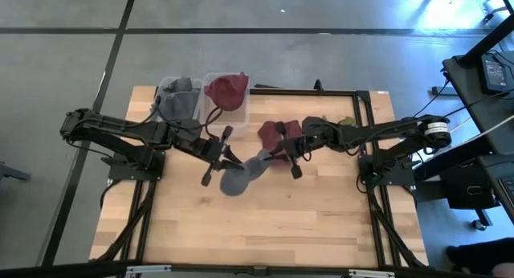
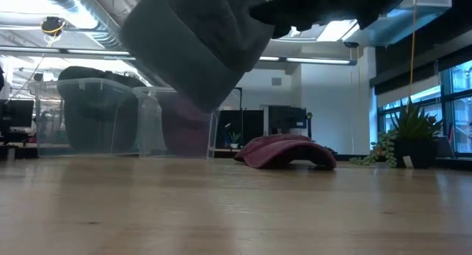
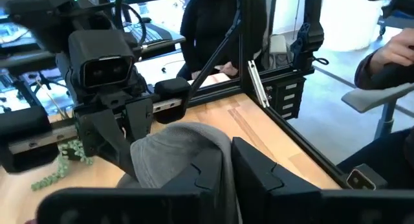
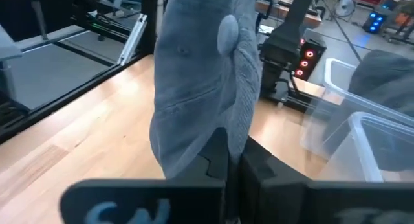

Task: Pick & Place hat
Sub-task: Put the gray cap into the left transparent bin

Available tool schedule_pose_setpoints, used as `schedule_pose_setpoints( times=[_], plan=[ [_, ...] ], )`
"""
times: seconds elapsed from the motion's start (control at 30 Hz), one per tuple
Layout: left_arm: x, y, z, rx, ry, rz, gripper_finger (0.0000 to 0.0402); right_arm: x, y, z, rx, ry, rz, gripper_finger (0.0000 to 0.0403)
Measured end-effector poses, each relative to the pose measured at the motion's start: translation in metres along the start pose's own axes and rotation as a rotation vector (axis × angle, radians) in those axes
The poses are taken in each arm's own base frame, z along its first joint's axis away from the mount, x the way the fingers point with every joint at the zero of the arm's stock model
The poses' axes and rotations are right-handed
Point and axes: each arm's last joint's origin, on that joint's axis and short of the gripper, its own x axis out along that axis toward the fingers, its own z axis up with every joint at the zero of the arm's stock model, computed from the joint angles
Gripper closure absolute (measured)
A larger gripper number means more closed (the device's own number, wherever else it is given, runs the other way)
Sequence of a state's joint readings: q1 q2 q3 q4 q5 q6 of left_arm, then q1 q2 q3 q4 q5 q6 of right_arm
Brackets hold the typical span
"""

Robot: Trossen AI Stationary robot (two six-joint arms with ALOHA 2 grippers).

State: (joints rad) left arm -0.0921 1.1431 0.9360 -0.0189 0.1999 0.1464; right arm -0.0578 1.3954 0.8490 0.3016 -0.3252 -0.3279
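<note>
A grey hat (image 1: 236, 180) hangs in the air between my two grippers over the middle of the table; in the low view the grey hat (image 2: 199, 41) is well above the wood. My left gripper (image 1: 234, 162) comes from the left and is shut on the hat. My right gripper (image 1: 267, 156) comes from the right and is shut on its other side. The crown button (image 4: 226, 30) shows in the right wrist view. A maroon hat (image 1: 277, 133) lies on the table just behind the right gripper, resting on its rim (image 2: 284, 161). My left gripper pinches the grey hat's cloth (image 3: 217, 153) between its two fingers, coming level from the table's left; which part of the hat this is I cannot tell. The hat is lifted clear of the table. My right gripper pinches the folded side of the hat (image 4: 229, 130) below the crown button between its two fingers, coming level from the table's right. The hat stands up ahead of the fingers, clear of the table.
Two clear bins stand at the far left of the table: one bin (image 1: 165, 89) holds a grey hat, the other bin (image 1: 210, 109) a maroon hat. A small plant (image 1: 345, 121) sits at the far right. A person (image 3: 220, 23) stands beyond the table.
</note>
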Motion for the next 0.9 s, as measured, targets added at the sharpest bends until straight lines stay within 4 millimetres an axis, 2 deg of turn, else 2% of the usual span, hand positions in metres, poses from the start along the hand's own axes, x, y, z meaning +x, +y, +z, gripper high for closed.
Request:
schedule_pose_setpoints(
  times=[0.2, 0.53, 0.67, 0.9],
  plan=[
    [-0.0002, 0.0029, -0.0007, -0.105, 0.012, 0.103, 0.0321, -0.0029, -0.0021, 0.0026, -0.005, 0.011, -0.071, 0.0399],
    [-0.0008, 0.0045, -0.0050, -0.112, 0.062, 0.175, 0.0218, -0.0037, -0.0016, 0.0016, 0.003, 0.027, -0.067, 0.0399],
    [-0.0010, 0.0039, -0.0055, -0.114, 0.067, 0.158, 0.0205, -0.0038, -0.0002, -0.0022, 0.017, 0.065, -0.055, 0.0399],
    [-0.0010, 0.0041, -0.0068, -0.137, 0.078, 0.153, 0.0207, -0.0039, -0.0003, -0.0035, 0.020, 0.085, -0.074, 0.0400]
  ],
)
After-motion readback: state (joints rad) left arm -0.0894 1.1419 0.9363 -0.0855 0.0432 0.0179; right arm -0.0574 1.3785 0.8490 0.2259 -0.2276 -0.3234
